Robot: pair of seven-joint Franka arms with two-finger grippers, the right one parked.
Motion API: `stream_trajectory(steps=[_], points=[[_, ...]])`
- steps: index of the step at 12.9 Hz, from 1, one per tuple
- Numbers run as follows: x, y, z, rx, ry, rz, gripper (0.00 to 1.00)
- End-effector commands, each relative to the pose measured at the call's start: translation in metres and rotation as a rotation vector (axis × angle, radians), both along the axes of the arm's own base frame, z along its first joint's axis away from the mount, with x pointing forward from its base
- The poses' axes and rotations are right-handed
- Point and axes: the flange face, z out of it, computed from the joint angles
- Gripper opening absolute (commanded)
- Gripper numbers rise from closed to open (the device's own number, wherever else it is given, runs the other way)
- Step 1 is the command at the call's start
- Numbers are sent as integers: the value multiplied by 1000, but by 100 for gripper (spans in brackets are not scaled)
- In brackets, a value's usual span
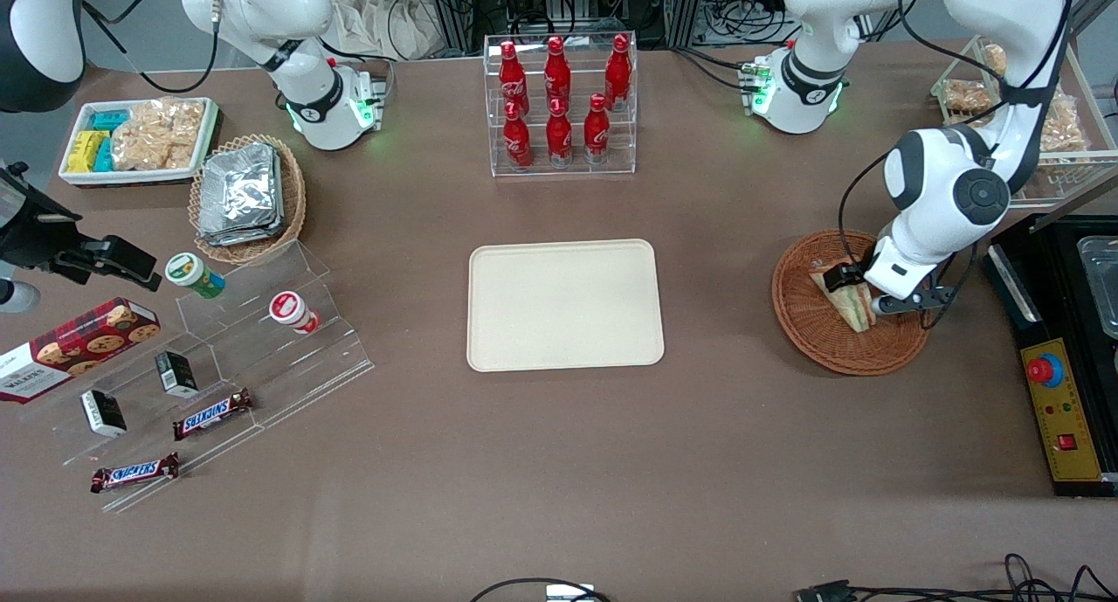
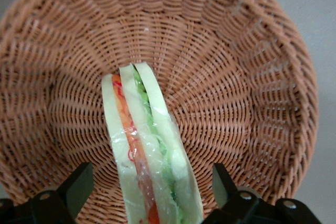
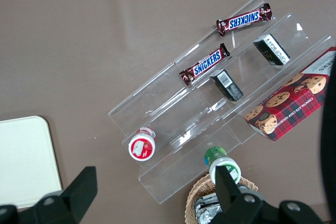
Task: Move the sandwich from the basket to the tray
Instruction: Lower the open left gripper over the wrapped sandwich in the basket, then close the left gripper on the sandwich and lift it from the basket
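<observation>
The gripper is coming down above the basket, which stands on the desk toward the working arm's end. Its two fingers are spread wide, one above each flat side of the sandwich, with a clear gap between each finger and the bread. Nothing is held yet. The sandwich stands on its edge in the basket, a little tilted, with its filling layers facing the wrist camera. The tray lies in the middle of the desk, well apart from the basket, and nothing lies on it.

I think the step in hand is the reach down to the sandwich, and several things could go wrong here.

- The wedge is soft and its wrap looks smooth. If the fingers close too hard, the bread may be crushed. If they close too lightly, the wrap may slide out during the lift.
- The sandwich is tilted, so one finger may touch first and push it over onto the wicker before the other finger arrives.
- The fingertips are still well above the woven floor. If the gripper goes too low, they may catch in the weave and drag or lift the light basket with them.
- The way to the tray is long, so a weak hold may drop the sandwich onto the desk.
</observation>
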Motion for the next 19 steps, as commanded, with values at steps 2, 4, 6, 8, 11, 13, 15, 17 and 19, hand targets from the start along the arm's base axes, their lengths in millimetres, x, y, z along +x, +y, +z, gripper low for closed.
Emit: stream_trajectory(steps=[2,4,6,8,11,13,15,17,19], points=[[-1,0,-9,1,-14,6,74],[-1,0,-9,0,-14,1,8],[-1,-2,-9,0,-13,-3,6],[0,-2,-5,1,-14,-2,6],[7,-8,28,11,-21,-19,7],[28,-19,73,18,-6,-42,8],[62,-26,129,19,32,-54,11],[89,-26,173,23,4,-58,12],[109,-20,194,84,10,-90,12]])
